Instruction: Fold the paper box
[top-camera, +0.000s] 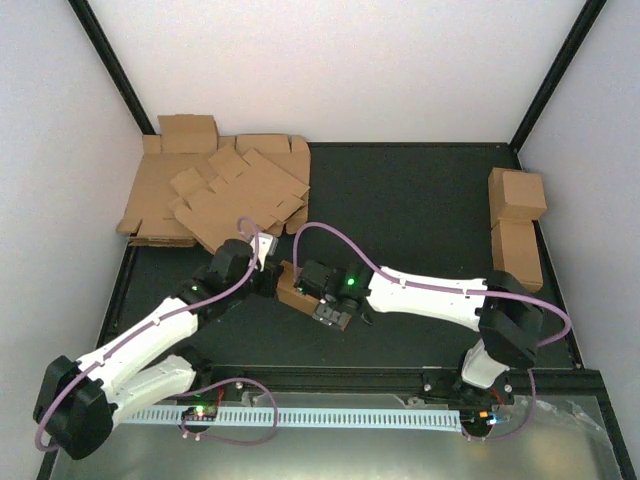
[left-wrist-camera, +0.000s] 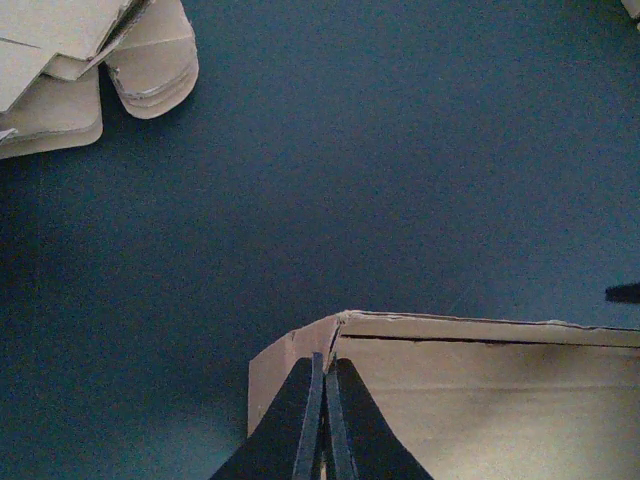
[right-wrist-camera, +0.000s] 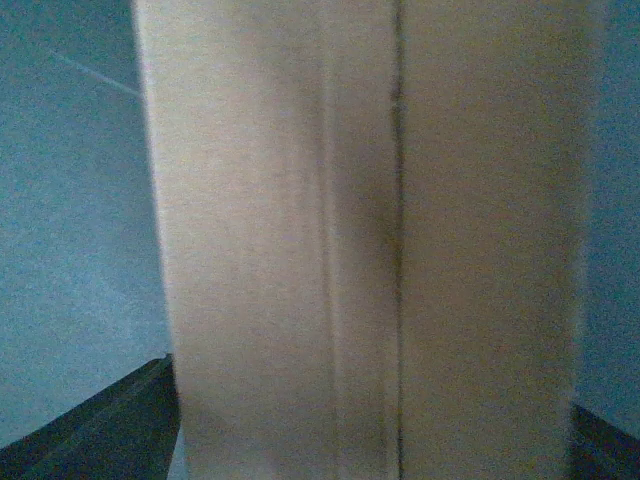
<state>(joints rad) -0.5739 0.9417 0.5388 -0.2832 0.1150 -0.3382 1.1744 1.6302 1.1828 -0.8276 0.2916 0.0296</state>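
Note:
The paper box (top-camera: 291, 291) is a brown cardboard carton lying on the dark mat between my two arms. My left gripper (top-camera: 266, 270) is at its left end. In the left wrist view that gripper (left-wrist-camera: 323, 385) is shut, its tips resting against the box's corner seam (left-wrist-camera: 340, 330), with the box's top panel (left-wrist-camera: 500, 400) stretching right. My right gripper (top-camera: 322, 300) sits over the box's right part. In the right wrist view the box (right-wrist-camera: 370, 240) fills the frame, with a dark finger (right-wrist-camera: 110, 425) showing at each lower corner, either side of it, jaws wide.
A stack of flat brown blanks (top-camera: 215, 195) lies at the back left, its flaps also in the left wrist view (left-wrist-camera: 70, 70). Two finished cartons (top-camera: 517, 225) stand against the right wall. The black frame rail (top-camera: 400, 375) runs along the near edge.

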